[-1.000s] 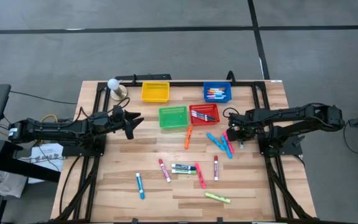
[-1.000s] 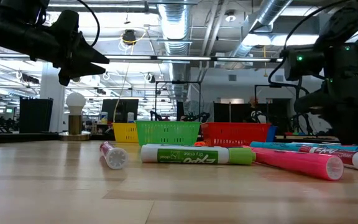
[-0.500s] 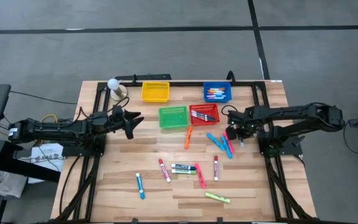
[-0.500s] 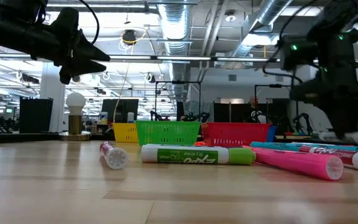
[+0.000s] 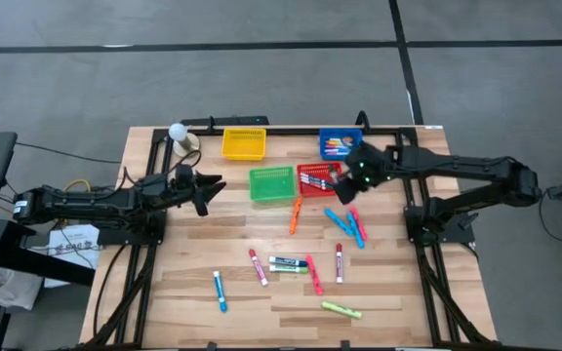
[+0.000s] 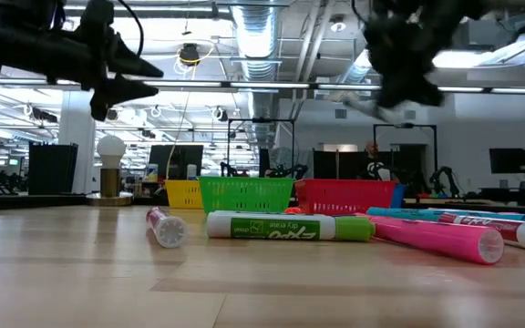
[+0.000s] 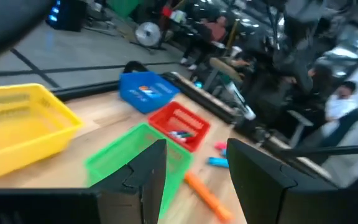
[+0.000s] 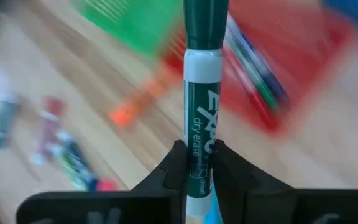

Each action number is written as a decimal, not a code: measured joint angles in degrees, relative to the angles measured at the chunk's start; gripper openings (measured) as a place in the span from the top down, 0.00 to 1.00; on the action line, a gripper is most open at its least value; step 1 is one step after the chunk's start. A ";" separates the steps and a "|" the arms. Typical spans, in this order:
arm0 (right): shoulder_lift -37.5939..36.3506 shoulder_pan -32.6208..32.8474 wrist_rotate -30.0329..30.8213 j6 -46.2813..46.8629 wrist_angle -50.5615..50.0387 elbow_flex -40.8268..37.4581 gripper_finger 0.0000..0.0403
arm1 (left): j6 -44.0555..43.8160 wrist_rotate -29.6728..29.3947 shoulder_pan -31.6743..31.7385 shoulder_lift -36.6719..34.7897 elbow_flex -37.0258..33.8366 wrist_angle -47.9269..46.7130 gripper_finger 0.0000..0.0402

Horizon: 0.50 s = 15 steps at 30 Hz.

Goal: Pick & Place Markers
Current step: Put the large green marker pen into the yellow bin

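My table (image 5: 183, 292) is wood, and the red basket (image 5: 320, 178) is my reference for everything. Green basket (image 5: 272, 184) sits just beside the red basket, on the side toward my left arm; I see nothing inside it. Yellow basket (image 5: 243, 144) is beyond the green one, toward the far edge; nothing visible in it either. Blue basket (image 5: 341, 144) is behind the red basket at the far edge and holds a few markers, colours too small to sort. The red basket itself holds several markers lying side by side.

My right gripper (image 5: 351, 182) hangs in the air at the red basket's edge on my right-arm side, fingers clenched on a green marker (image 8: 202, 93) with a white barrel; it sticks straight out past the fingertips.

My left gripper (image 5: 207, 190) hovers well clear of the red basket, on the left-arm side of the green one, fingers (image 7: 148, 171) spread with nothing between them.

Loose markers on the table, all on the near side of the red basket: an orange marker (image 5: 296, 216) closest, a blue and pink cluster (image 5: 349, 224) nearby, then a green-labelled marker (image 6: 290, 226), a pink marker (image 6: 440, 239), a lone blue marker (image 5: 220, 291) and a yellow-green marker (image 5: 341, 310) farthest out.
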 joint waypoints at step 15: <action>7.76 1.95 -4.26 -3.35 42.92 1.81 0.90 | -6.99 3.83 0.00 11.93 0.04 27.40 0.58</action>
